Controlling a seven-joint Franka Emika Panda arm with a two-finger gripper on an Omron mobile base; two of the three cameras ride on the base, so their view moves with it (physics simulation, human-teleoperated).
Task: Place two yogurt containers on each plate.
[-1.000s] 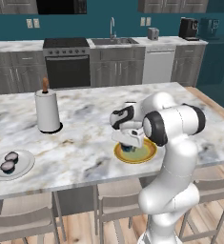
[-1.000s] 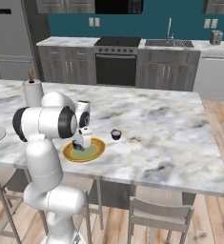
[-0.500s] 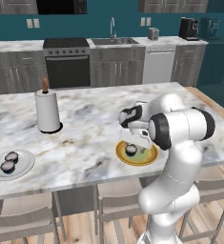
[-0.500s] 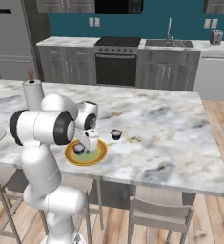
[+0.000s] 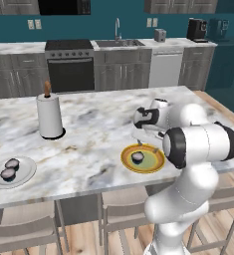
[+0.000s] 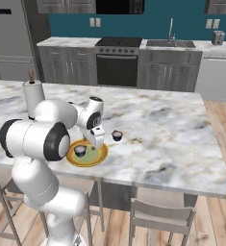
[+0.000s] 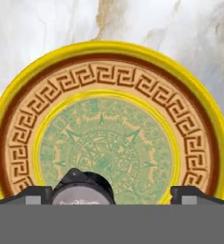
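The end effector [image 6: 96, 140] has lifted off the yellow plate [image 6: 101, 156], fingers apart, leaving one cup [image 6: 80, 151] on it. A fourth cup [image 6: 117, 136] waits on the surface [image 6: 172, 129]; two cups [image 5: 10, 168] sit on the white plate [image 5: 26, 173].

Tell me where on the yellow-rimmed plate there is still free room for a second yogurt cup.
The yellow-rimmed plate holds one yogurt cup, on its green centre, left of the middle in the hand view, between the gripper tips. The rest of the green centre and the far patterned ring beyond it are bare. It is crowded only by that cup.
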